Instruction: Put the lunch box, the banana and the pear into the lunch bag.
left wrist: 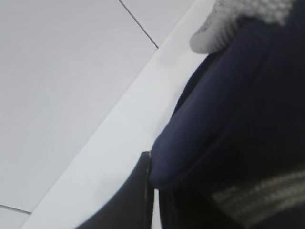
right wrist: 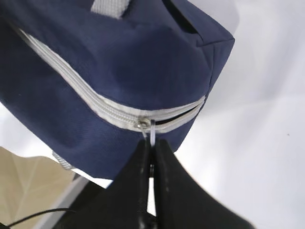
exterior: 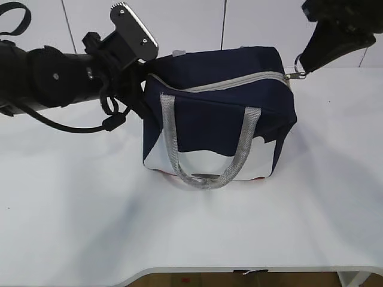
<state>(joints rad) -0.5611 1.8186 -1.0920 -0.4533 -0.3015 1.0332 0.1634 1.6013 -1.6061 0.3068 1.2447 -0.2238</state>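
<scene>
The navy lunch bag (exterior: 215, 113) stands on the white table (exterior: 78, 215), its grey handles (exterior: 209, 173) hanging down the front. Its grey zipper (exterior: 239, 81) runs along the top, with the slider (right wrist: 141, 123) near the right end. My right gripper (right wrist: 151, 143) is shut on the metal ring pull (exterior: 297, 74) at the bag's right end. My left gripper (left wrist: 153, 160) pinches navy fabric (left wrist: 228, 119) at the bag's left end (exterior: 146, 89). The lunch box, the banana and the pear are out of view.
The table's front edge (exterior: 239, 269) runs along the bottom of the exterior view. A white wall (exterior: 191, 24) stands close behind the bag. The left arm and its cable (exterior: 66, 78) stretch over the table's left part.
</scene>
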